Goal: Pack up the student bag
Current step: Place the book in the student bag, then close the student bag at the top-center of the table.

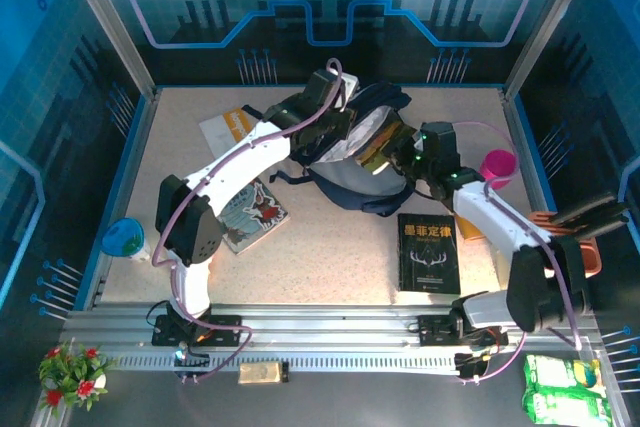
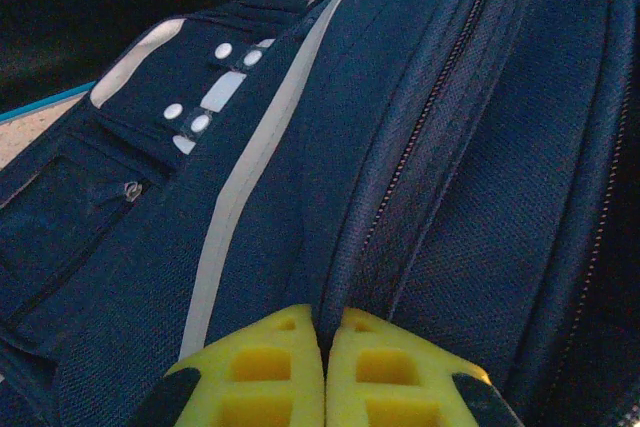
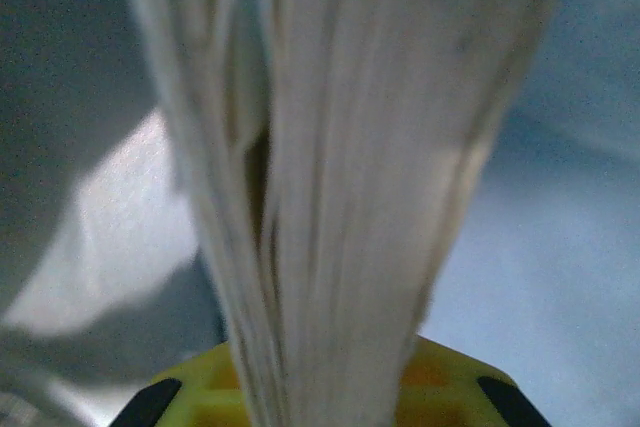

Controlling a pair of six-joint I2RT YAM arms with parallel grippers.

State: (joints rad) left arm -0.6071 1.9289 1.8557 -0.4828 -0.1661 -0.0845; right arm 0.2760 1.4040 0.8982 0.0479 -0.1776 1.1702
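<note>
The student bag (image 1: 365, 192) is lying at the far middle of the worktop (image 1: 330, 267), with its opened mouth turned toward the right arm. The left claw (image 2: 323, 367), fingers together, is pinching a fold of navy fabric beside the zip and holding that lip. The right claw (image 3: 320, 402) is clamping a book (image 3: 340, 147) by one edge. The pages are fanning away from it with pale lining all around, so the book is probably partly inside the mouth.

The step in hand looks like sliding this book into the main compartment. To do it well, the left claw should be lifting the lip up and away, so the opening is standing wide and not sagging onto the book. The right claw should be pushing along the book's own plane, with the leading edge low against the lining. It should be going slowly enough that loose pages are not catching and folding. Because the grip is at one edge, the book may swing, so a steady wrist matters. Release is best once most of the book is past the zip line, followed by backing straight out.

A black book (image 1: 428, 252) is lying near right and another book (image 1: 255, 212) near left, both outside the bag.
</note>
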